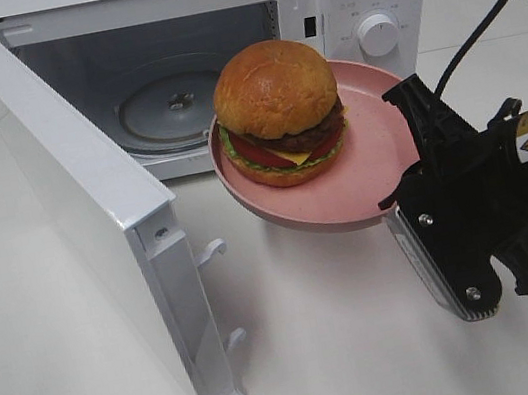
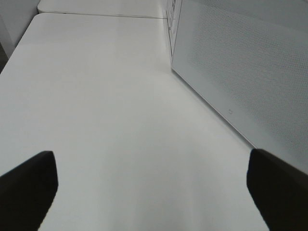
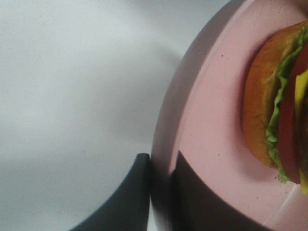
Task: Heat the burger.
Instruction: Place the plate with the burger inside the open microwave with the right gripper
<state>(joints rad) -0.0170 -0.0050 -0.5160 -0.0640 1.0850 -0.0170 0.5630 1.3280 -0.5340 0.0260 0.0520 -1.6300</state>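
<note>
Right tool [image 3: 161,163] pinches flat pink round plate [image 1: 374,128] by its rim; glossy golden-bun burger [image 1: 278,114] sits loose (top-heavy, I'd guess). Left tool [image 2: 151,159] gapes empty.

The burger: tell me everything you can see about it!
The burger has a shiny golden-brown bun, with green lettuce, red tomato, yellow cheese and a dark patty between its halves. It sits upright and whole on a pink plate, touching only that. The jaws of the right gripper hold the plate up by its rim, in front of the open microwave.
</note>
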